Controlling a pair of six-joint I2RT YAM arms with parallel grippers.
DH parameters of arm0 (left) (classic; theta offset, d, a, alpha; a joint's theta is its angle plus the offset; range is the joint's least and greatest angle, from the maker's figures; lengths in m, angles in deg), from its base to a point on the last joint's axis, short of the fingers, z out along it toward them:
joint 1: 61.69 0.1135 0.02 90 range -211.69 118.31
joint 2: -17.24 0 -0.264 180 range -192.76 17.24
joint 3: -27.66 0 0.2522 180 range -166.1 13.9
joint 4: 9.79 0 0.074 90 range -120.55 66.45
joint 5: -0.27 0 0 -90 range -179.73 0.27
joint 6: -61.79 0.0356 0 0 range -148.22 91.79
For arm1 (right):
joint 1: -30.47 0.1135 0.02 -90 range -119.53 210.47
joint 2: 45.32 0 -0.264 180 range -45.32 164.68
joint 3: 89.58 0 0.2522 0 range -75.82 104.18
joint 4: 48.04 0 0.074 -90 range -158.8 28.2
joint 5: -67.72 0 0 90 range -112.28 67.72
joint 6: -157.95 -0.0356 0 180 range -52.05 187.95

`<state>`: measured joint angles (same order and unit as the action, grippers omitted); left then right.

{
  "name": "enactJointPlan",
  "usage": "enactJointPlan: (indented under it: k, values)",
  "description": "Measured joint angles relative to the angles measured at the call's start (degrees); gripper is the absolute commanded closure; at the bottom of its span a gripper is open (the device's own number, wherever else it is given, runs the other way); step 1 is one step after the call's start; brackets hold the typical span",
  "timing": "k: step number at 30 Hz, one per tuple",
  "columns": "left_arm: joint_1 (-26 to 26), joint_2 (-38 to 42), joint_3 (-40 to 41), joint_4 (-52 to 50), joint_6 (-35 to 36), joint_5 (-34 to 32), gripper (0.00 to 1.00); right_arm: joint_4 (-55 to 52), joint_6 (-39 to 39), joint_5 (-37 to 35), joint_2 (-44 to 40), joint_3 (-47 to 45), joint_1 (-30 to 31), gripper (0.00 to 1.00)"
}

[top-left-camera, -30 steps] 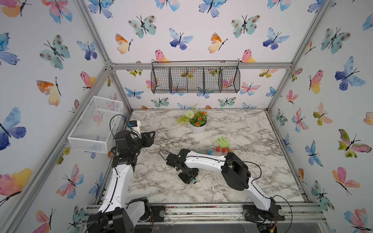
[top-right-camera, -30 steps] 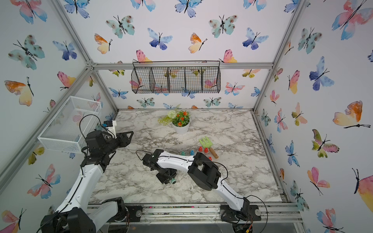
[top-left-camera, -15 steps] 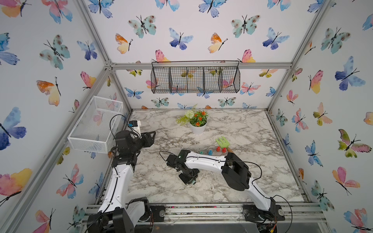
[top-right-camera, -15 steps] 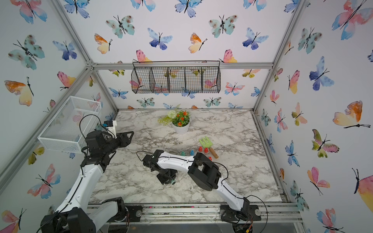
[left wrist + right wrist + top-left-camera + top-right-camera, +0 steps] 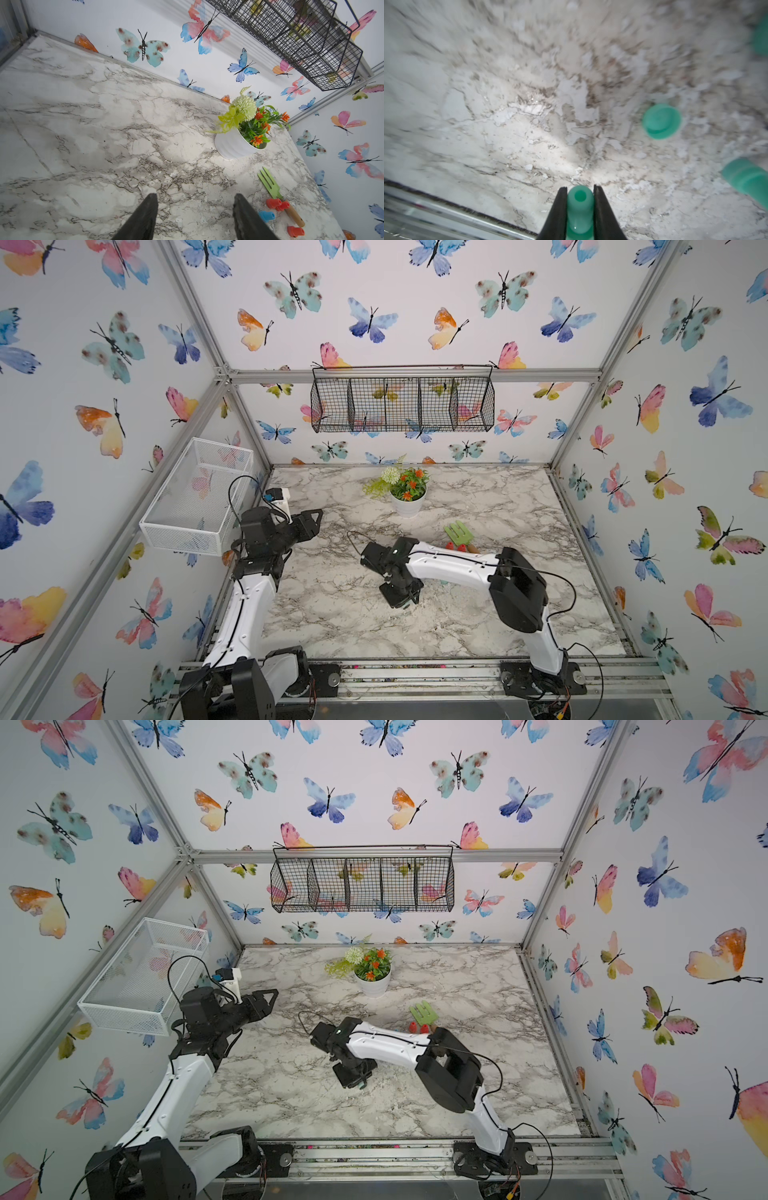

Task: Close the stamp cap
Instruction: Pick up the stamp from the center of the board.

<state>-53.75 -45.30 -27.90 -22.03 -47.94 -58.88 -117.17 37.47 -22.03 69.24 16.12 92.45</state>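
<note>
In front of the left gripper [image 5: 195,199] the table [image 5: 93,124] is bare up to the back wall, so we find wide room there. Toward the back middle stands a flower pot [image 5: 234,145]. Near it lies a green fork [image 5: 270,185], with red caps [image 5: 277,203] and a blue cap [image 5: 266,216] just beside it.

In both top views the right arm [image 5: 453,568] lies across the middle and blocks the way, while the near strip of the table is open.

Around the right gripper [image 5: 580,188], already filled by a green stamp [image 5: 580,205], a green cap [image 5: 662,121] and a green tube [image 5: 745,180] lie apart, with bare marble between them.

A white basket [image 5: 195,497] hangs close beside the left arm [image 5: 249,605].
</note>
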Motion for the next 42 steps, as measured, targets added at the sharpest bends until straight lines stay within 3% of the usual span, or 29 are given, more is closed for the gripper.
enactJointPlan:
  k: [4, 8, 13, 16, 25, 34, 42]
  values:
    - [-3.13, -0.48, -0.13, 2.64, -6.93, 4.04, 0.4, 11.69, -2.51, 0.57, -13.18, -6.49, -6.43, 0.89]
    - [-11.34, 0.81, -1.88, 5.33, -10.03, 5.01, 0.39, 23.61, -4.55, 0.57, -22.84, -11.63, -8.59, 0.9]
    - [-29.68, 6.82, -4.7, 9.07, -1.68, -1.57, 0.39, 36.46, -8.94, 0.57, -30.77, -17.42, -9.6, 0.92]
    - [-35.8, 10.73, -4.22, 13.22, 4.57, -4.72, 0.39, 42.64, -12.44, -0.37, -34.38, -20.02, -10.08, 0.93]
    - [-41.07, 13.86, 3.61, 26.47, 16.9, -8.68, 0.4, 68.98, -27.21, -2.84, -45.53, -35.12, -10.36, 0.96]
    - [-43.12, 11.67, 3.43, 32.28, 21.77, -9.49, 0.45, 89.85, -37.57, 1.64, -41.0, -37.64, -10.27, 0.96]
    - [-44.92, 8.0, 2.93, 33.64, 24.37, -15.52, 0.49, 96.83, -41.09, 4.83, -37.68, -37.62, -9.51, 0.95]
